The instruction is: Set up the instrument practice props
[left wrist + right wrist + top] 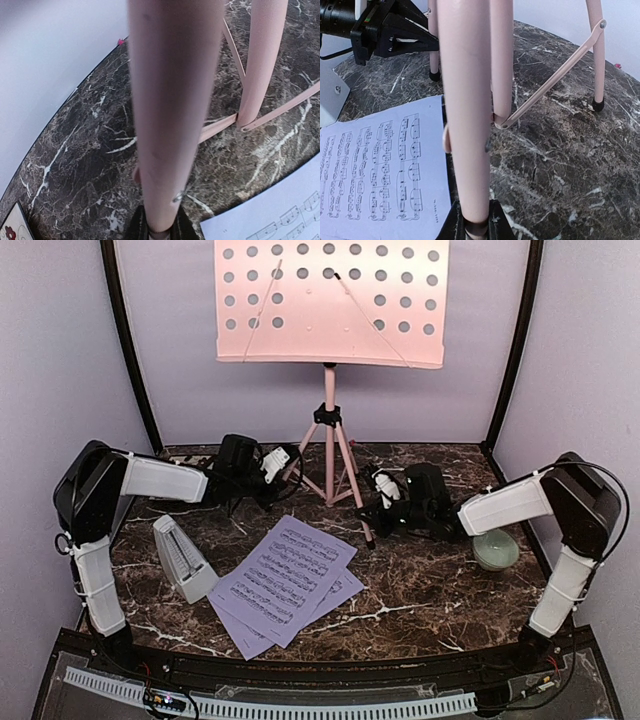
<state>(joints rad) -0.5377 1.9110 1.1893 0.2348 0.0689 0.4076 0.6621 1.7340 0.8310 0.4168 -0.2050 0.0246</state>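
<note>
The pink perforated music stand (330, 300) stands upright at the back middle on its tripod legs. My left gripper (288, 465) is shut on the left leg (170, 100); its dark fingers (134, 227) hug the tube. My right gripper (370, 508) is shut on the right front leg (467, 100), low near its foot. Two lavender sheet-music pages (285, 580) lie overlapped on the table in front of the stand; they also show in the left wrist view (280, 210) and the right wrist view (375, 170). The white-grey metronome (182, 558) stands to the left of the pages.
A pale green bowl (497, 550) sits under my right forearm at the right. A corner of the floral tile (12, 227) shows by the left wall. The dark marble table (430, 590) is closed in by lavender walls on three sides.
</note>
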